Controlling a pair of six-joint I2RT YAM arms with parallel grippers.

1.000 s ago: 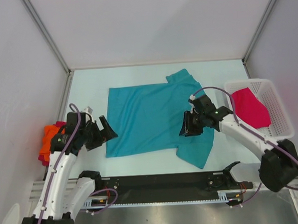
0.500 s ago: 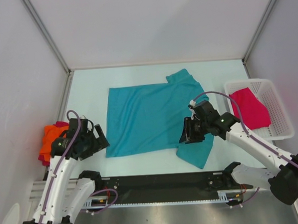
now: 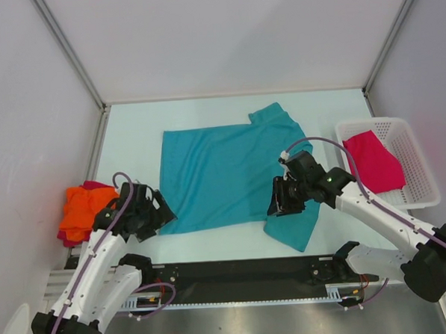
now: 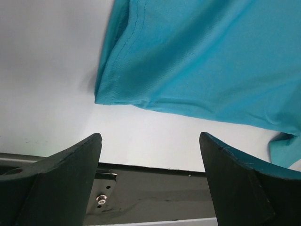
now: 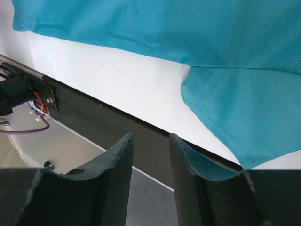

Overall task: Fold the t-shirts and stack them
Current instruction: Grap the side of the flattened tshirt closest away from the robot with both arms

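A teal t-shirt lies spread flat in the middle of the table, one sleeve pointing to the near edge. My left gripper hovers at the shirt's near-left corner. In the left wrist view this gripper is wide open, with nothing between its fingers. My right gripper hangs over the shirt's near hem beside that sleeve. In the right wrist view the right gripper shows a narrow empty gap. A magenta-pink t-shirt lies in the basket. An orange t-shirt rests on a dark red one at far left.
A white lattice basket stands at the right edge of the table. The black front rail runs along the near edge, just below both grippers. Grey walls close in the left, back and right sides.
My left arm has come down lower over the teal shirt's near-left corner. My right gripper has drifted slightly down toward the near hem.
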